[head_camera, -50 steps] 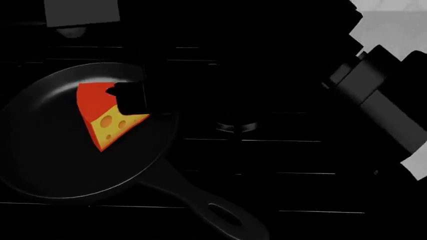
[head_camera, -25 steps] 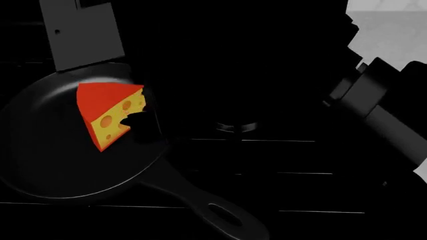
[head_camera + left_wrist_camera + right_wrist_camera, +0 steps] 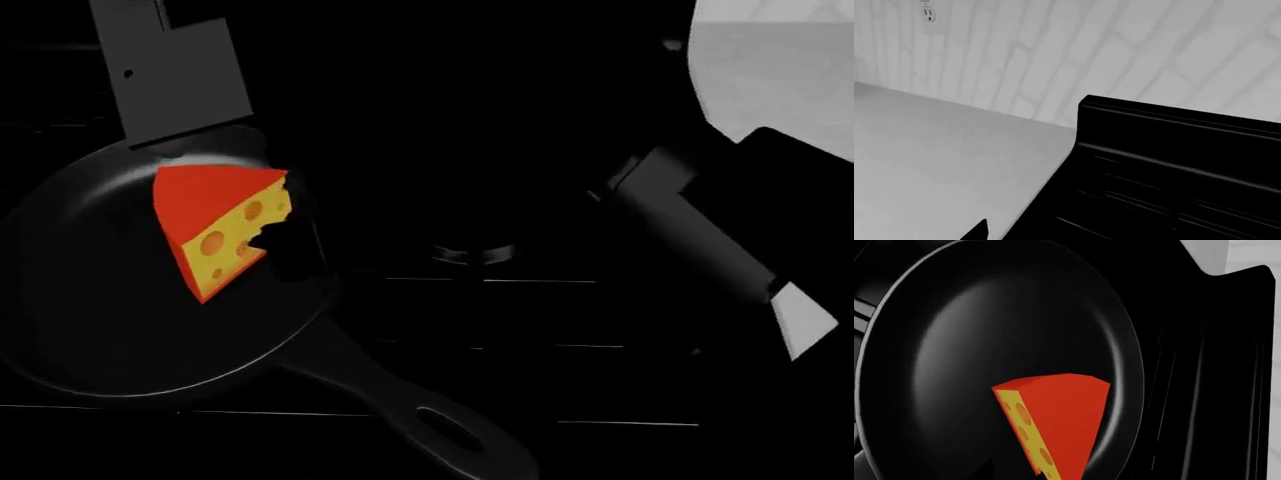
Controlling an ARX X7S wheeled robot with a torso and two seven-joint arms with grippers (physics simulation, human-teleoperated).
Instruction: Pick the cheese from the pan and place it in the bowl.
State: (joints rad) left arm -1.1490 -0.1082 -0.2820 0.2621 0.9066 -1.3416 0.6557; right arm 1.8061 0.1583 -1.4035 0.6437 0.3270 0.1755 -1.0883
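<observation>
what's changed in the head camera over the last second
A dark gripper tip that covered the cheese's upper right corner has slid down to its right edge, baring the holed side. The grey arm link at upper left now reaches lower into view. The cheese and pan haven't moved; nothing is grasped.

The cheese [image 3: 214, 228], a small wedge with a red-orange top and yellow holed sides, lies flat inside the pan [image 3: 94, 330], toward its far side. The pan is round, matte black, its short handle [image 3: 427, 425] ending in an oval hole.
</observation>
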